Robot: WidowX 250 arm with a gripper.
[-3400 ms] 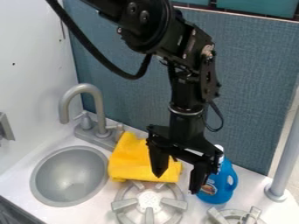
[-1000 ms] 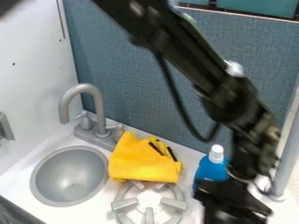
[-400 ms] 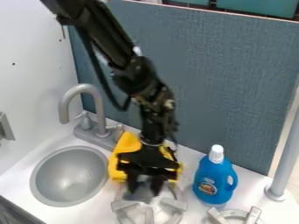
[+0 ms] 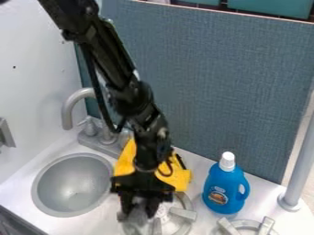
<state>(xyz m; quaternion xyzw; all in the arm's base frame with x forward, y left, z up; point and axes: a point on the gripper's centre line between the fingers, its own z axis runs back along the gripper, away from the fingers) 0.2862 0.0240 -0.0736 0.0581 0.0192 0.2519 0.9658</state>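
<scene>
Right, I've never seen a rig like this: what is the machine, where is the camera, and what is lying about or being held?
The black jointed machine is a robot arm, coming in from the upper left. Its tool hangs low over the left stove burner, in front of a yellow cloth. I can't tell whether it holds anything. A fixed camera looks down at a slant. To the left are a grey sink and tap; to the right, a blue bottle with a white cap stands behind another burner.
</scene>
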